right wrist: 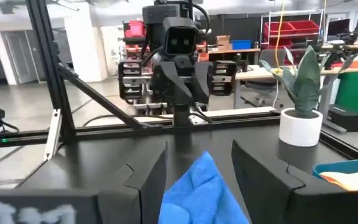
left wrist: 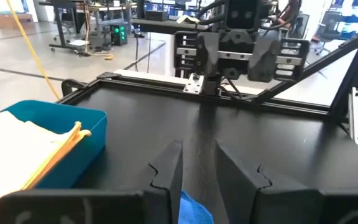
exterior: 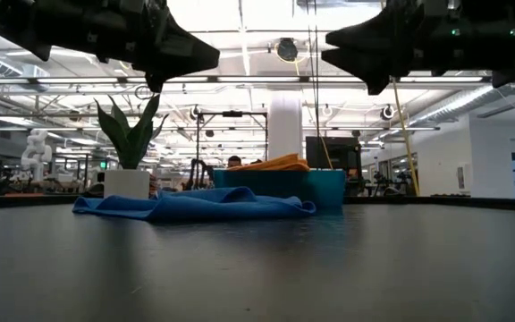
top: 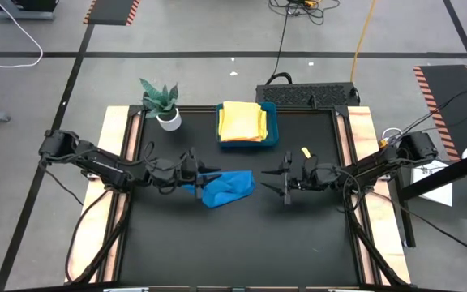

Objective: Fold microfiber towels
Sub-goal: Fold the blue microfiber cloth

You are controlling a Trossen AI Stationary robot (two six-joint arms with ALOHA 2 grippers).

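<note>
A blue microfiber towel (top: 227, 188) lies crumpled in a low heap on the black table top, a little left of its middle; it also shows in the low view (exterior: 195, 204). My left gripper (top: 215, 173) hovers level above the towel's left end, open with a narrow gap (left wrist: 197, 149). My right gripper (top: 269, 180) faces it from the right, just past the towel's right end and also above the table, open wider (right wrist: 199, 149). In the low view both grippers hang well clear of the cloth. Yellow towels (top: 242, 122) lie stacked in the teal-blue tray (top: 275, 123).
The tray stands at the far middle of the table. A potted plant in a white pot (top: 167, 115) is at the far left. A small yellow scrap (top: 305, 152) is attached to my right gripper. Bare black table top (top: 233, 243) stretches toward the near edge.
</note>
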